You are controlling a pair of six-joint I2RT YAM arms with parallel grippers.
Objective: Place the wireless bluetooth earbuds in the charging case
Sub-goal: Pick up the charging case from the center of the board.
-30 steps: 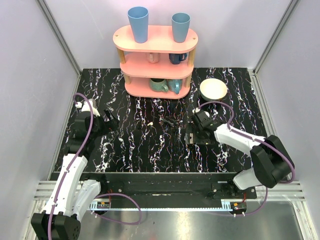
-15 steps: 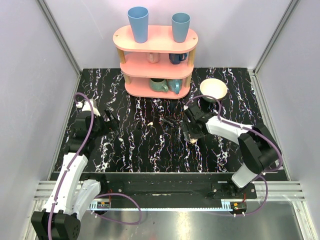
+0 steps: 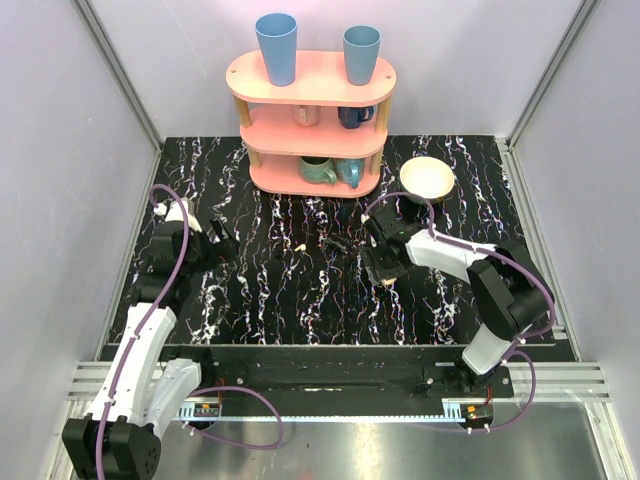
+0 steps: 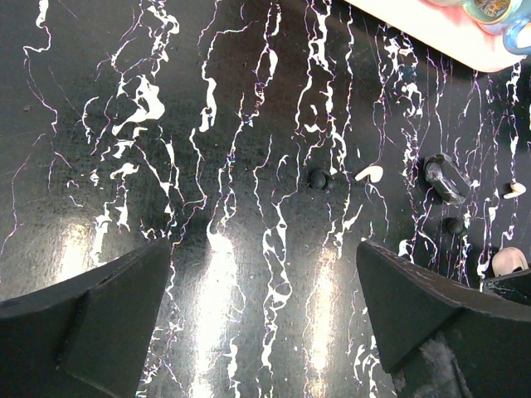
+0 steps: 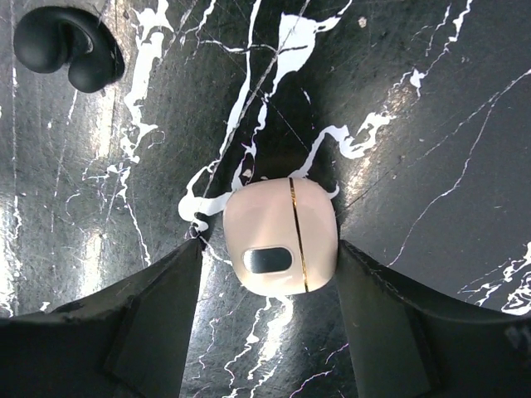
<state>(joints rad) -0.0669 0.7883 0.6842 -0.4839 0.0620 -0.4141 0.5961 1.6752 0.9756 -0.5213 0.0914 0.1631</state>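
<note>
The right gripper point(image 5: 270, 247) is down at the counter point(image 5: 431, 124) with its two fingers point(image 5: 149, 319) standing either side of the charging case point(image 5: 280, 236). It has narrowed around the case but is not clamped. One finger sits just at the case's edge, and a sliver of black marbled surface shows between the case and the other finger. The case lies flat, cream-white and rounded, with a thin gold line across it and a small dark oval on its face. From the overhead view it sits right of the counter's middle, in front of the pink shelf point(image 3: 310, 110) and nearer than the cream bowl point(image 3: 427, 178). A black rounded piece point(image 5: 62, 46) lies a little way off from the case, apart from it.

Over on the other side, the left gripper point(image 4: 261, 253) hangs above the counter with its fingers spread wide, holding nothing. Ahead of it, one earbud point(image 4: 369, 173) lies on the marbled surface beside a small black bit point(image 4: 319, 179). The second earbud point(image 4: 514, 190) lies farther along, near the case. Both are out of the case and well apart from each other.
</note>
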